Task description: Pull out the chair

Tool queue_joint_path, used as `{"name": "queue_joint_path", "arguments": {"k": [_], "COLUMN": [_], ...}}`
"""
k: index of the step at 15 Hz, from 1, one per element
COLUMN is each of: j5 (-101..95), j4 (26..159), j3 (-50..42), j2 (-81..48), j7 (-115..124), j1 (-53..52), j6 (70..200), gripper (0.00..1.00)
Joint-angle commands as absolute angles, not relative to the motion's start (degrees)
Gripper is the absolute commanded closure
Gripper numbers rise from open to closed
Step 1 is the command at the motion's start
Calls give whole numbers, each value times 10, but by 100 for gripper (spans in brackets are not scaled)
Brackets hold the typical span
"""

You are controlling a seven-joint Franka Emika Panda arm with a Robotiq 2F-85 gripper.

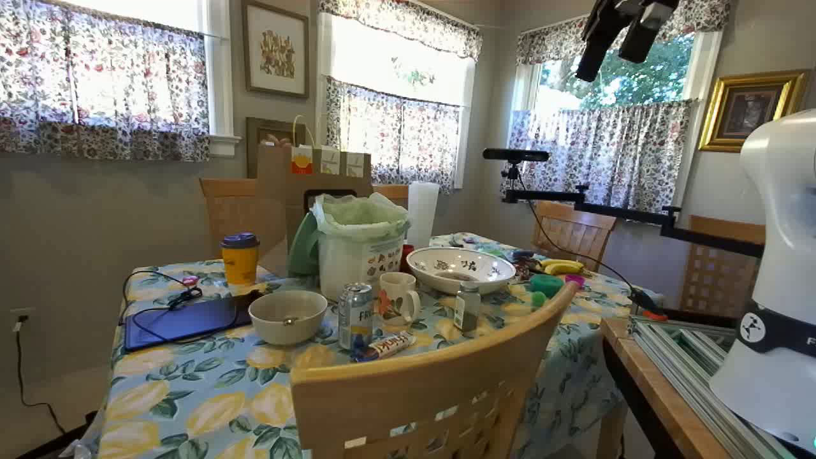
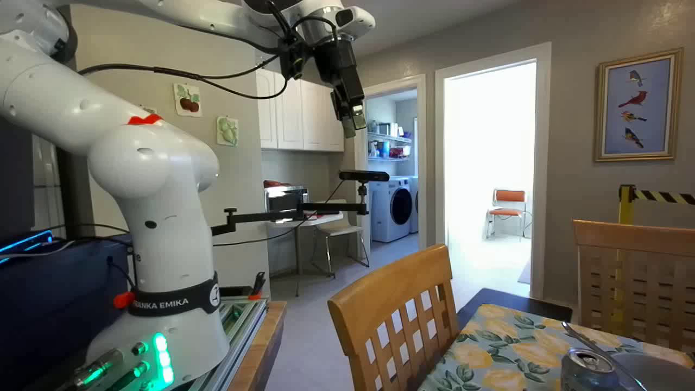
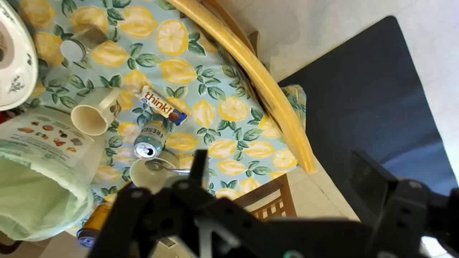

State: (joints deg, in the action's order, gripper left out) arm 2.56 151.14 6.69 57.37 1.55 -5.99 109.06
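The chair (image 1: 414, 395) is light tan wood with a broad curved top rail and a slotted back. It stands at the near side of the table in an exterior view, and also shows in an exterior view beside the robot base (image 2: 393, 282). In the wrist view its curved rail (image 3: 265, 84) runs diagonally past the tablecloth edge. My gripper (image 3: 285, 168) is open and empty, its fingers wide apart, with the rail's lower end between and below them in the picture. In both exterior views the gripper (image 1: 610, 62) (image 2: 353, 124) hangs high above the chair, not touching it.
The table (image 1: 210, 389) has a lemon-print cloth and holds a bin (image 1: 360, 255), bowl (image 1: 287, 319), can (image 1: 355, 315), mug (image 1: 398, 299) and shaker (image 1: 467, 309). A camera arm (image 2: 288, 214) juts from the robot's bench. A dark mat (image 3: 365, 89) lies beside the chair.
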Motion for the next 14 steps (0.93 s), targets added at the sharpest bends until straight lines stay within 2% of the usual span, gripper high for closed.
{"name": "queue_joint_path", "arguments": {"k": [1, 14], "j5": [24, 16], "j4": [1510, 1521], "j3": [66, 67], "j2": [573, 547], "j7": [17, 4], "j1": [-61, -60], "j6": [1089, 1120], "gripper": [0, 0]}}
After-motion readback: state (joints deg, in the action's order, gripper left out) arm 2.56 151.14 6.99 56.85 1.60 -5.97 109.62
